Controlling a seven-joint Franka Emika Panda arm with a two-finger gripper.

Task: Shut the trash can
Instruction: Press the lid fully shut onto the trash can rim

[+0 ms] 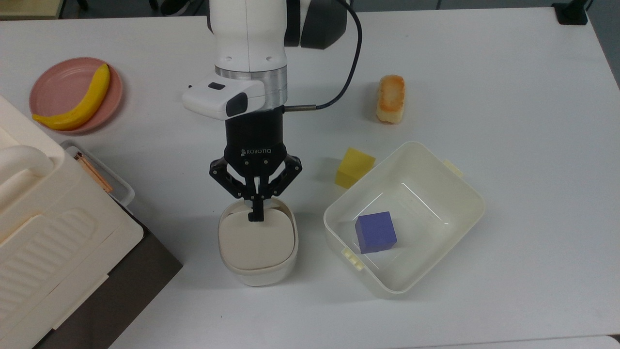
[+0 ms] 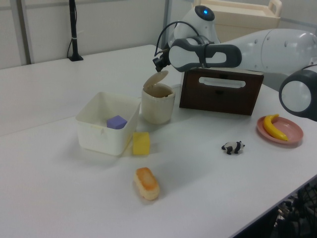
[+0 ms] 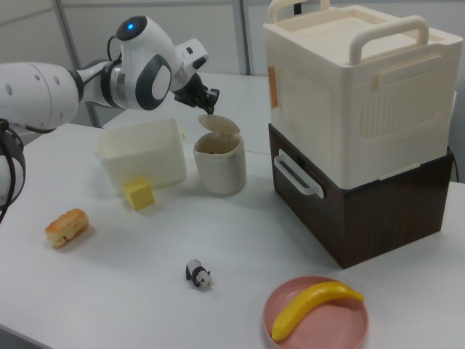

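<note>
The trash can (image 1: 256,277) is a small cream-white bin on the white table, near the middle of the top view. Its hinged lid (image 1: 255,240) is half lowered. It slants over the opening in the left view (image 2: 157,79) and in the right view (image 3: 221,124). My gripper (image 1: 255,215) is shut, with its fingertips on the lid's free edge, the edge nearest the top view's top. In the left view the gripper (image 2: 159,63) is just above the tilted lid, and in the right view the gripper (image 3: 209,104) meets the lid's raised edge. The fingers hold nothing.
A cream tub (image 1: 466,193) with a purple cube (image 1: 375,231) stands at the top view's right of the can. A yellow cube (image 1: 354,167) and bread (image 1: 390,98) lie nearby. On the top view's left are a big cream case (image 1: 43,232) and a pink plate (image 1: 53,87) with a banana (image 1: 80,104). A panda toy (image 2: 232,147) lies on the table.
</note>
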